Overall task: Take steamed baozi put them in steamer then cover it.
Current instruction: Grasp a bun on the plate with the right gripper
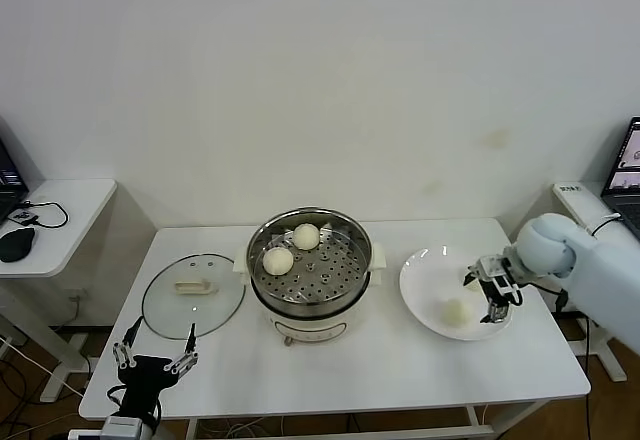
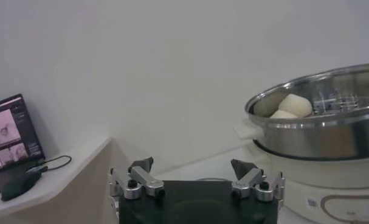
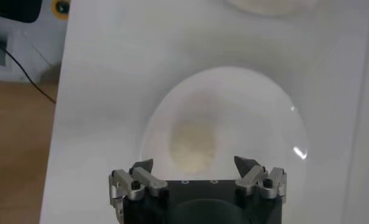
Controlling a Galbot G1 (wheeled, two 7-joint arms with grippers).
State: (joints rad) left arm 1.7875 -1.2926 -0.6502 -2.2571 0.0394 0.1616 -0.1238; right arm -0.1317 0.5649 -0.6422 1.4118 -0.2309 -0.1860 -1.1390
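The right claw [image 1: 492,298] reaches in from the right side, its jaws spread wide and empty above the flat round white plate [image 1: 425,285], hanging over the one small cream-white steamed bun [image 1: 456,311] left on it. Two more buns [image 1: 291,247] sit on the perforated tray of the round shiny steel steamer [image 1: 309,265] at mid-table. The left claw [image 1: 155,362], also wide, waits well above the white table's [image 1: 400,370] near left edge, by the round glass lid [image 1: 193,294].
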